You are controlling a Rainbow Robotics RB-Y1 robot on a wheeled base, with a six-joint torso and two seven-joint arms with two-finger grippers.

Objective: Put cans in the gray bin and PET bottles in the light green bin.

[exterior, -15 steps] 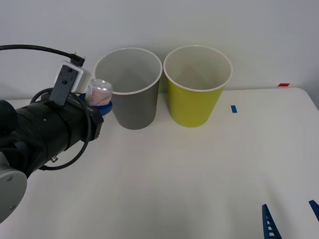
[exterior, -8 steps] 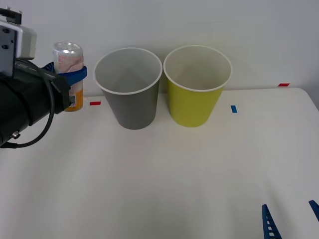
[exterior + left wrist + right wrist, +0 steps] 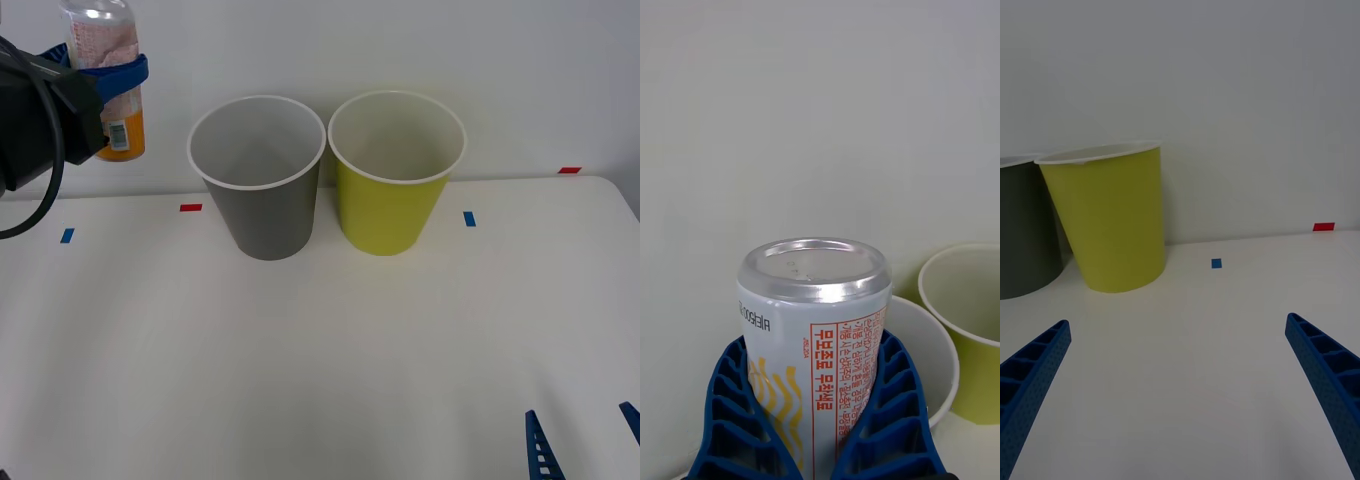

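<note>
My left gripper is shut on a can with a pinkish-white label, an orange lower part and a barcode. It holds the can upright, high at the far left, to the left of the gray bin and above its rim level. In the left wrist view the can's silver end faces up between the blue fingers. The light green bin stands just right of the gray one. My right gripper rests open near the table's front right edge. PET bottles are out of view.
Both bins stand upright near the back wall with pale insides. Small red and blue tape marks lie on the white table. From the right wrist, the light green bin stands ahead on the table.
The left arm has lifted the can up and to the left, away from the gray bin's side. The right gripper has stayed put.
</note>
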